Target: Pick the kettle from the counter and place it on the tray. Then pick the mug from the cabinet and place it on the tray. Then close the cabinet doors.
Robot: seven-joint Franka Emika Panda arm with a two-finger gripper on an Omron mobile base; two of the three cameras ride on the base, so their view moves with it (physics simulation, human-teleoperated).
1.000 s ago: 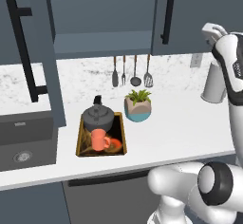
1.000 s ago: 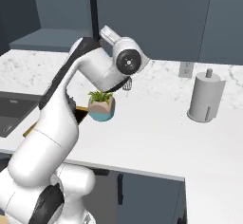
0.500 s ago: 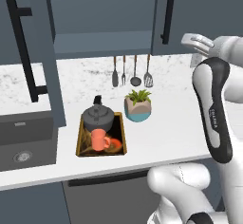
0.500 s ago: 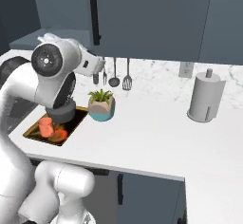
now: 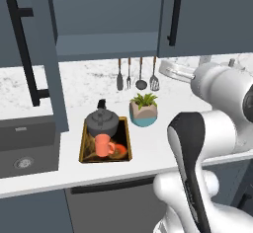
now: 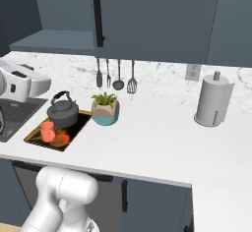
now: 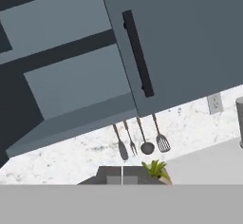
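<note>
Orange-red mug [image 5: 103,145], dark-grey kettle [image 5: 101,121], gold-rimmed tray [image 5: 84,145], white counter [image 5: 163,108].

I can see a little plant pot [image 5: 143,112] with spiky green leaves sitting on the counter [image 6: 162,137]. Four utensils [image 6: 117,76] hang on the wall right behind it. Over on the right there's a grey paper towel roll [image 6: 213,100] standing upright under a wall outlet [image 6: 192,72]. A dark sink [image 5: 22,150] on the far left.
</note>
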